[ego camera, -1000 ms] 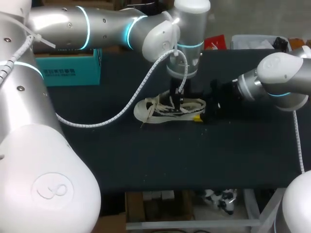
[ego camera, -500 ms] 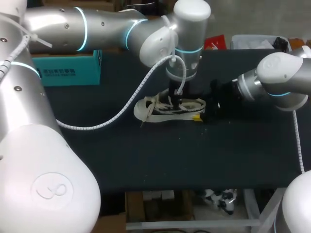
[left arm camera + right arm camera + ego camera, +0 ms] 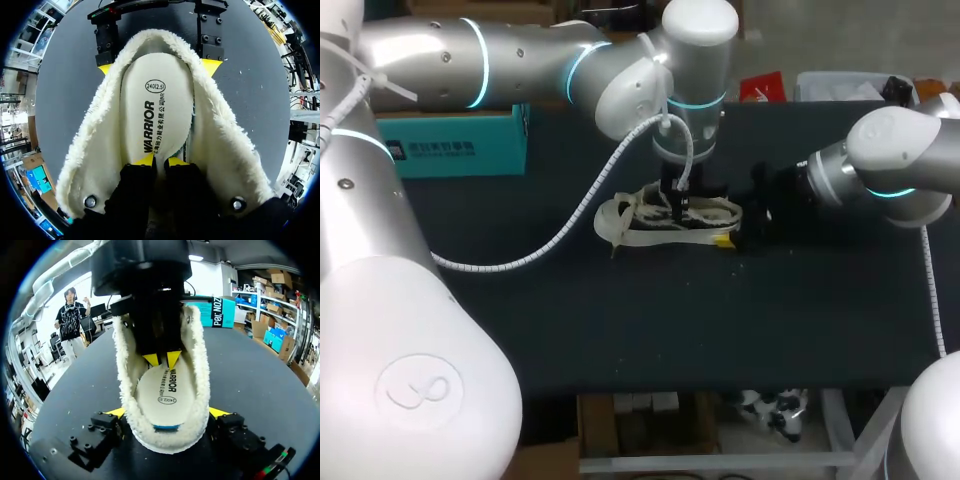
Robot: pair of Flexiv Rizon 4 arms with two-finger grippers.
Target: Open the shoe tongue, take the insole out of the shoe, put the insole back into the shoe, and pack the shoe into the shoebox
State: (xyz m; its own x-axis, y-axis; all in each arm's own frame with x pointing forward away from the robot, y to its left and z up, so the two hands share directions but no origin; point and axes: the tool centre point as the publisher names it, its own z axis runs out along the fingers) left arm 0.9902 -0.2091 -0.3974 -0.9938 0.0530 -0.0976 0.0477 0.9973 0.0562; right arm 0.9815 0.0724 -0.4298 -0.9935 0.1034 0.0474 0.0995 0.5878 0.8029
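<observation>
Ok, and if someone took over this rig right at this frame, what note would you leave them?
Left pincer: reaching down into the shoe, shut on the forward part of the insole.
Right pincer: shut on the shoe's heel, one finger on each side, bracing it on the table.
Shoebox: far left of the table, well apart from the shoe.
Done: the shoe is opened wide.
Unclear: whether the insole is going out or coming back in; it lies inside now, and its heel end looks slightly raised.
Left: finish the insole step, then pack the shoe into the shoebox.
</observation>
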